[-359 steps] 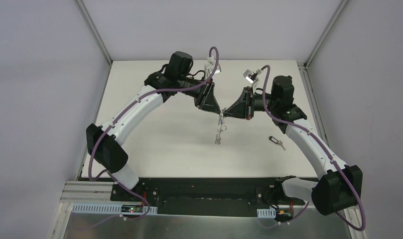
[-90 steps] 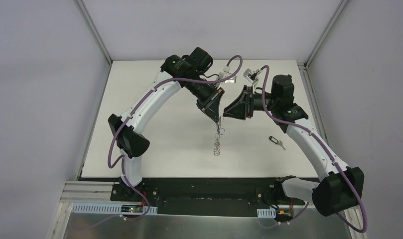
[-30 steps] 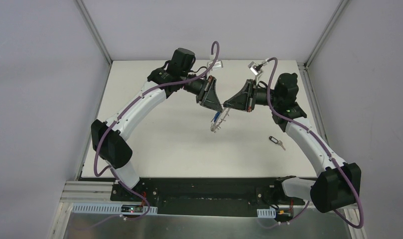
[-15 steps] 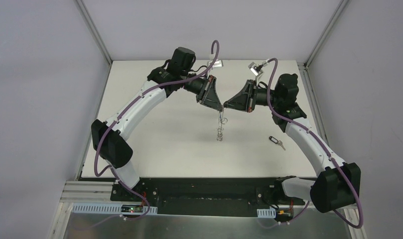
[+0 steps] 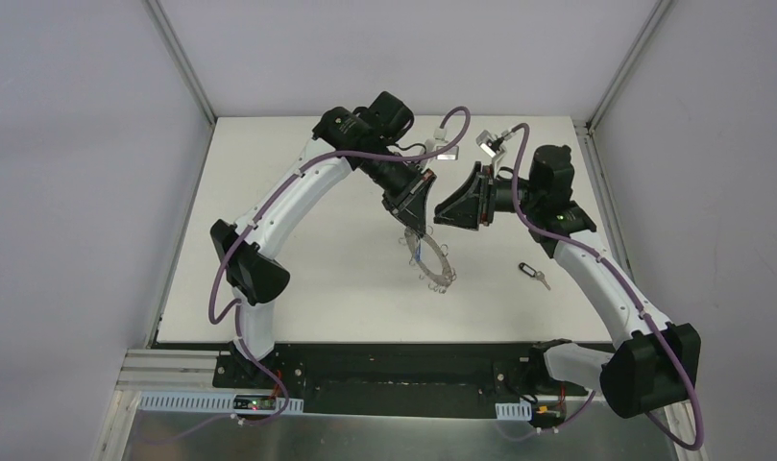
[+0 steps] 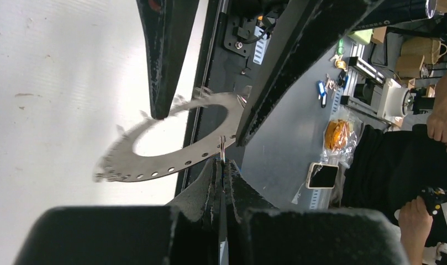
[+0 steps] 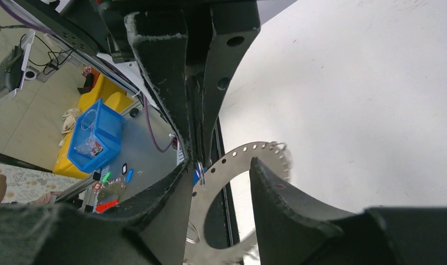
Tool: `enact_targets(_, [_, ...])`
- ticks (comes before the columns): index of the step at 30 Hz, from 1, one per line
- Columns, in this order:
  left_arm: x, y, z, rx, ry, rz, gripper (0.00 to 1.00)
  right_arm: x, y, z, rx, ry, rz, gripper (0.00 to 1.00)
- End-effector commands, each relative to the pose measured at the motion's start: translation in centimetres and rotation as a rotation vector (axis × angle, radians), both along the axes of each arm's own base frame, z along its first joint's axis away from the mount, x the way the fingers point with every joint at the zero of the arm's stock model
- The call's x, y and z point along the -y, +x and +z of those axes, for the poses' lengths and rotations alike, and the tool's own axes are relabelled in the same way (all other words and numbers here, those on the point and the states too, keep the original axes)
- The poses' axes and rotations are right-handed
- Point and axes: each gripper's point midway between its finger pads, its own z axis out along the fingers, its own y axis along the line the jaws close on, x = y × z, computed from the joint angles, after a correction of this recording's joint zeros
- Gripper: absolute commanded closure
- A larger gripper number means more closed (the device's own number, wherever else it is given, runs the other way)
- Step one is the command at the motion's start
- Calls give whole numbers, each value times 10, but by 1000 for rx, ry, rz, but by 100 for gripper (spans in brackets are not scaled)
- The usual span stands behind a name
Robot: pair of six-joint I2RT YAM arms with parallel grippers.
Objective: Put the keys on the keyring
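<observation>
White tabletop inside grey walls. Items, left to right.

1. Left gripper: jaws pressed flat together, pinching one small wire loop at the rim of the keyring; raised over mid-table.
2. Keyring: hangs from that loop, clear of the surface. Half a second ago it hung edge-on, a thin vertical line. It now shows its broad face and open centre, the left arm having re-posed.
3. Right gripper: jaws spread wide, holding nothing, one finger either side of the ring's band; contact cannot be told.
4. Black-headed key: lying on the table, well right of the ring. Blue-headed key: not surely made out.

Judgement: ring now presented for threading; at least one key remains to fetch.
</observation>
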Motion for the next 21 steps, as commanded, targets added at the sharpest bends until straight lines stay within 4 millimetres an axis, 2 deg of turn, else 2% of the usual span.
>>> enact_targets(1, [-9,-9,9,1,-4,-23,100,-1,-15,16,97,20,66,56])
enact_targets(9, [-8,-9,7,-5,-3,-26,100,-8,-25,6,74,15,114,59])
enact_targets(21, [-7,-11,8,-8,-13,-37,100,-17,-28,-6,50,3,146,69])
